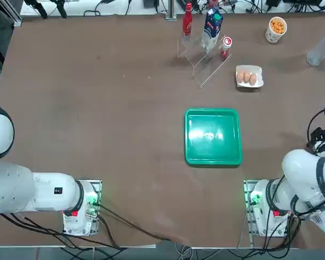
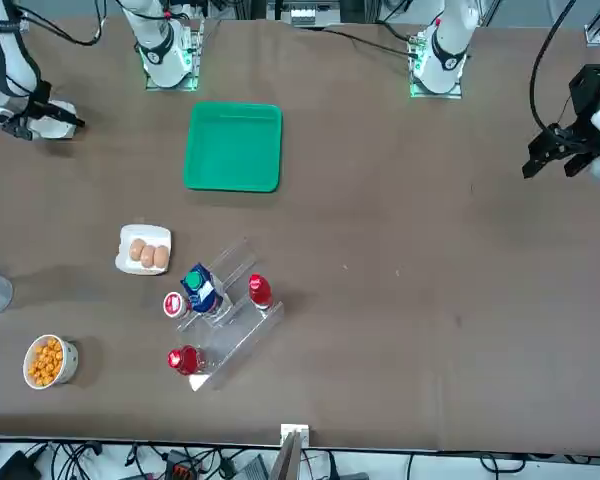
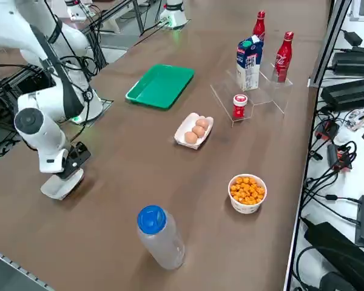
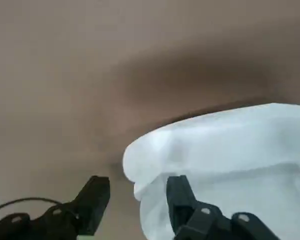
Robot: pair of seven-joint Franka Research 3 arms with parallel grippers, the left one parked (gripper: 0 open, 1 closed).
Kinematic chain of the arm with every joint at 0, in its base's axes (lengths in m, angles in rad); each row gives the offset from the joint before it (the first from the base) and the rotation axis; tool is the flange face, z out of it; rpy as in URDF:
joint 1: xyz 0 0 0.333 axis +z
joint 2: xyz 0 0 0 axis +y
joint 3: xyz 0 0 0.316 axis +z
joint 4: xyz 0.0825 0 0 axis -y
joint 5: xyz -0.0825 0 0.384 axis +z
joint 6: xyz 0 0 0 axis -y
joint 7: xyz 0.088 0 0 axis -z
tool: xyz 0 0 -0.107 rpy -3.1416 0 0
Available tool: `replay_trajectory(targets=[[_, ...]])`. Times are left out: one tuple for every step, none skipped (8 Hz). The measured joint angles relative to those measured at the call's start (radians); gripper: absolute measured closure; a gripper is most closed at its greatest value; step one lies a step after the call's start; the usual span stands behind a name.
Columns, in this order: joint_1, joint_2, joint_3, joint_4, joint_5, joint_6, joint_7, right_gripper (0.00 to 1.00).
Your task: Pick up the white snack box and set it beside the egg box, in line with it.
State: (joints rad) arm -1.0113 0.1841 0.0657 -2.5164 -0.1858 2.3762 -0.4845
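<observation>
Gripper (image 4: 138, 197) hangs spread astride one edge of the box (image 4: 235, 145), presumably to pinch its rim for lifting.

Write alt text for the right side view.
The robot's right hand is at the white snack box, at left; the egg box, holding brown eggs, sits between a green tray and a white cup of orange snacks, with a blue-capped bottle nearest the camera.

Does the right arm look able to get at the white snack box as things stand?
Probably yes: the right tool is right at the white snack box, its fingers apart, and nothing visible stands between them. Whether the fingers straddle its edge well enough is hard to tell.
</observation>
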Motion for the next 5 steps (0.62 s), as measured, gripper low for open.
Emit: replay_trajectory(targets=[[-0.001, 0.009, 0.000, 0.001, 0.000, 0.004, 0.000, 0.54], [-0.001, 0.010, 0.001, 0.002, 0.000, 0.006, -0.001, 0.73], [-0.001, 0.009, 0.003, 0.006, 0.000, 0.006, -0.001, 0.92], [-0.001, 0.009, 0.003, 0.009, 0.000, 0.005, -0.001, 0.98], [-0.001, 0.009, 0.004, 0.009, 0.000, 0.005, -0.001, 0.98]])
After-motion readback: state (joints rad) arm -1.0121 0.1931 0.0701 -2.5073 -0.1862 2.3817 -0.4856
